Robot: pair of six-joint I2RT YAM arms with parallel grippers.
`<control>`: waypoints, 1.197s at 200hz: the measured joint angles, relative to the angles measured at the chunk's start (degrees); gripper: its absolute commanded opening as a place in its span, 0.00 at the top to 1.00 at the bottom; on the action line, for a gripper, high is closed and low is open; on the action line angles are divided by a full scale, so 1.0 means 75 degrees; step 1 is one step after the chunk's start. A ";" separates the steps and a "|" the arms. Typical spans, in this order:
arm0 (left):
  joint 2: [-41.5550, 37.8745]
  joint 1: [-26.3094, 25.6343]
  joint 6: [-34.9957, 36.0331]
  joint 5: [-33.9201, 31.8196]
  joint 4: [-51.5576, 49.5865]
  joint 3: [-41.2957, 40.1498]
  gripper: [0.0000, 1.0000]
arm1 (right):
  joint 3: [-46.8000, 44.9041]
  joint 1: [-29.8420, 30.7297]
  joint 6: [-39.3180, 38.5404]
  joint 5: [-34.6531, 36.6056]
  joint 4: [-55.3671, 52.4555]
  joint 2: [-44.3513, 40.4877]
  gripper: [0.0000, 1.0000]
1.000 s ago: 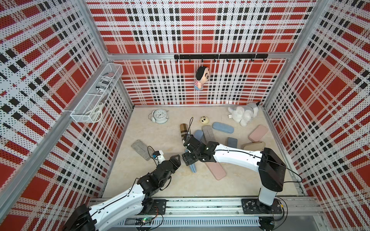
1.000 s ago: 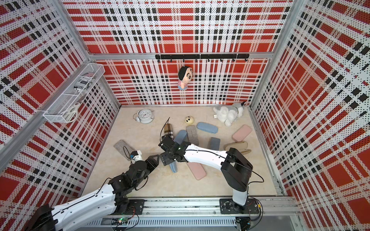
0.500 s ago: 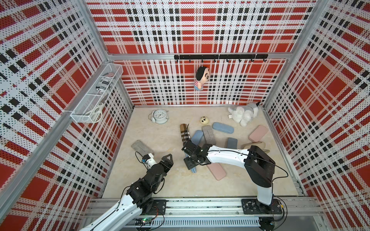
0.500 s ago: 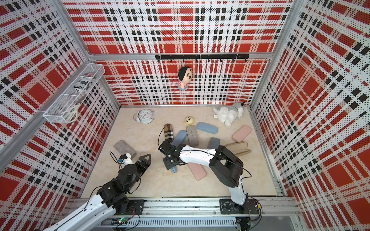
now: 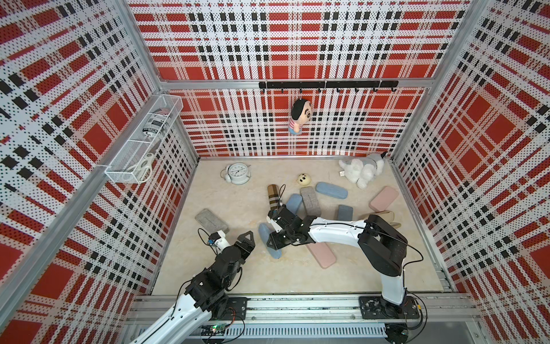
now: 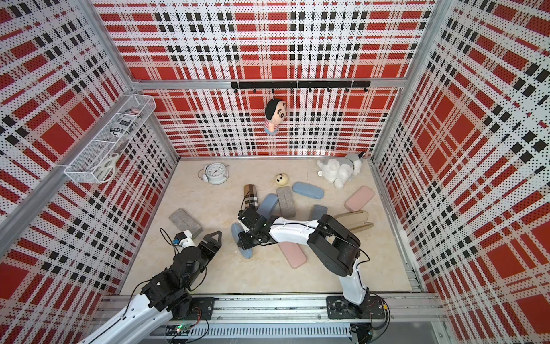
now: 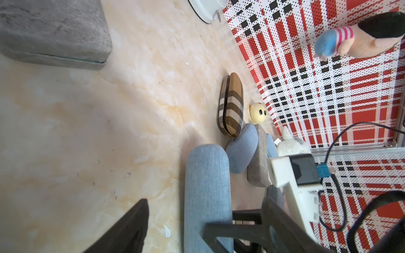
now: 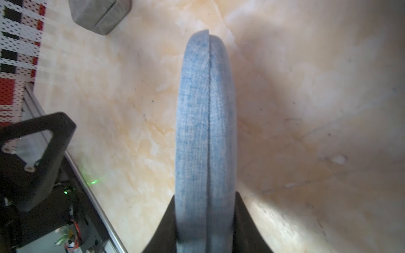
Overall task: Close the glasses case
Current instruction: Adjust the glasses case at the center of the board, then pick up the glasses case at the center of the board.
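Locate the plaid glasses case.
In a top view the plaid glasses case lies mid-table, left of the yellow ball toy, beside a blue case.

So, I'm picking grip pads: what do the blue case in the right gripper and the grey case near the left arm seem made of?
Blue case: woven, denim-like fabric, matte, with the weave visible; probably over a stiff shell, since it holds its shape.
Grey case: felt-like or suede-like covering, matte, with brushed streaks; its core cannot be told.
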 measured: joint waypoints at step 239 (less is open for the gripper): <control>0.7481 0.0044 0.1778 0.2084 0.3567 0.4086 0.01 | -0.1559 -0.1408 0.2416 0.5721 -0.4599 -0.5383 0.01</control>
